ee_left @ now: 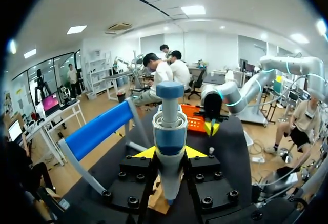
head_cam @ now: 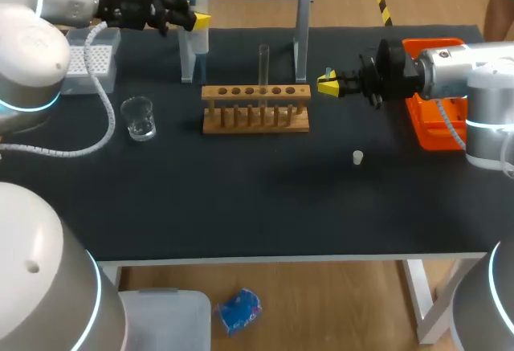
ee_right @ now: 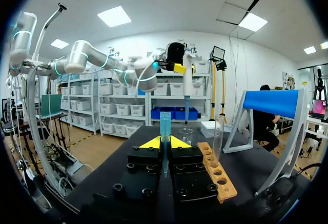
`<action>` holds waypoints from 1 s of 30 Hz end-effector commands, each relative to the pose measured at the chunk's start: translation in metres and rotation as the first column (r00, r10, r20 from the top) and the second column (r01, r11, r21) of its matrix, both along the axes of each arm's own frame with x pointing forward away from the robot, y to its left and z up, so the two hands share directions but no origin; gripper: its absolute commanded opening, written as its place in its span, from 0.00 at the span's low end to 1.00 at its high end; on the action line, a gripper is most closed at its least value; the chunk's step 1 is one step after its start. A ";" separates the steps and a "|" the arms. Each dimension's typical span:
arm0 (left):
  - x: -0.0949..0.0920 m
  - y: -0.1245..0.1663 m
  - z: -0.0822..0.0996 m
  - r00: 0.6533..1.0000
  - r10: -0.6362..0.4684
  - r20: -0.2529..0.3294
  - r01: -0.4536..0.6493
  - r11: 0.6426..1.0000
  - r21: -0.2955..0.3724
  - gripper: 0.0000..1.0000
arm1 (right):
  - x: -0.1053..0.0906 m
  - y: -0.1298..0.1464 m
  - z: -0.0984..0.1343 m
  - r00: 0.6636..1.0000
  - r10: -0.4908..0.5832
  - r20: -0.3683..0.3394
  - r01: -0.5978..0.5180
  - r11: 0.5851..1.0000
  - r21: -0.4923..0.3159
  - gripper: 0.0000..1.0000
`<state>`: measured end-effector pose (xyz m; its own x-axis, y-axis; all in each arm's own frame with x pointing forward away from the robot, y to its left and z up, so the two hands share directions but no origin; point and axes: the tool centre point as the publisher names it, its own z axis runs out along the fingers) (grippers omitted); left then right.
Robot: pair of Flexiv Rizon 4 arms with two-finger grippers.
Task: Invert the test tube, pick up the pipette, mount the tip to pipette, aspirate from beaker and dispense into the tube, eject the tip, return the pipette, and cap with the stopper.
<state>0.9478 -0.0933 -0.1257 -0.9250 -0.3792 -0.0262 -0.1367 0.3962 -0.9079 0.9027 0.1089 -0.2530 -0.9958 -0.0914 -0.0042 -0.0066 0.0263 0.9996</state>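
Note:
My left gripper (head_cam: 195,21) is shut on the white and blue pipette (head_cam: 198,10) at the back left, lifted over the table; in the left wrist view the pipette (ee_left: 169,142) stands upright between the yellow tips of that gripper (ee_left: 170,153). My right gripper (head_cam: 328,85) sits just right of the wooden rack (head_cam: 255,110), shut on a blue pipette tip (ee_right: 164,129) that stands upright in the gripper (ee_right: 164,142). A clear test tube (head_cam: 263,66) stands upright in the rack. The small beaker (head_cam: 138,117) is to the rack's left. The white stopper (head_cam: 358,157) lies on the mat.
A white tip box (head_cam: 87,60) is at the back left. An orange bin (head_cam: 434,122) sits under my right arm at the right edge. A blue-topped stand frame (head_cam: 303,22) rises behind the rack.

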 end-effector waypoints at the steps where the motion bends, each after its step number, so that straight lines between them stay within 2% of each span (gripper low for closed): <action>1: -0.010 -0.020 0.006 1.000 0.022 0.010 -0.022 1.000 0.013 0.00 | -0.001 0.000 0.000 1.000 -0.002 0.001 0.002 1.000 -0.002 0.00; 6: -0.027 -0.037 0.014 0.999 0.035 0.008 -0.035 0.998 -0.048 0.00 | -0.001 0.000 0.000 1.000 -0.002 0.001 0.002 1.000 -0.002 0.00; 16: -0.049 -0.072 0.040 1.000 0.015 0.024 -0.013 0.996 -0.089 0.00 | -0.001 0.000 0.000 1.000 -0.002 0.001 0.002 1.000 -0.002 0.00; 17: -0.050 -0.075 0.042 1.000 0.000 0.010 0.001 0.992 -0.125 0.00 | -0.001 0.000 0.000 1.000 -0.002 0.001 0.002 1.000 -0.002 0.00; 18: -0.050 -0.077 0.044 1.000 -0.009 -0.006 0.008 0.992 -0.128 0.00 | -0.001 0.000 0.000 1.000 -0.002 0.001 0.002 1.000 -0.002 0.00; 19: -0.050 -0.080 0.044 1.000 -0.007 -0.023 0.004 0.995 -0.099 0.00 | -0.001 0.000 0.000 1.000 -0.002 0.001 0.002 1.000 -0.002 0.00; 21: -0.048 -0.085 0.044 0.998 -0.038 -0.049 0.032 0.991 -0.132 0.00 | -0.001 0.000 0.000 1.000 -0.002 0.001 0.002 1.000 -0.002 0.00; 22: -0.046 -0.089 0.042 0.997 -0.039 -0.062 0.032 0.994 -0.107 0.00 | -0.001 0.000 0.000 1.000 -0.002 0.001 0.002 1.000 -0.002 0.00; 24: -0.042 -0.093 0.038 0.994 -0.064 -0.089 0.055 0.993 -0.105 0.00 | -0.001 0.000 0.000 1.000 -0.002 0.001 0.002 1.000 -0.002 0.00; 26: -0.038 -0.095 0.034 0.993 -0.069 -0.097 0.061 0.995 -0.080 0.00 | -0.001 0.000 0.000 1.000 -0.002 0.001 0.002 1.000 -0.002 0.00; 27: -0.036 -0.096 0.033 0.992 -0.084 -0.089 0.075 0.992 -0.097 0.00 | -0.001 0.000 0.000 1.000 -0.002 0.001 0.002 1.000 -0.002 0.00; 29: -0.032 -0.096 0.030 0.992 -0.082 -0.094 0.074 0.994 -0.082 0.00 | -0.001 0.000 0.000 1.000 -0.002 0.001 0.002 1.000 -0.002 0.00; 30: -0.030 -0.096 0.031 0.992 -0.092 -0.082 0.083 0.991 -0.103 0.00 | -0.001 0.000 0.000 1.000 -0.002 0.001 0.002 1.000 -0.002 0.00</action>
<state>0.9061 -0.1847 -0.0953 -0.9438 -0.3194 0.0847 -0.1928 0.3240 -0.9262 0.9027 0.1089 -0.2530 -0.9958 -0.0913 -0.0042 -0.0066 0.0263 0.9996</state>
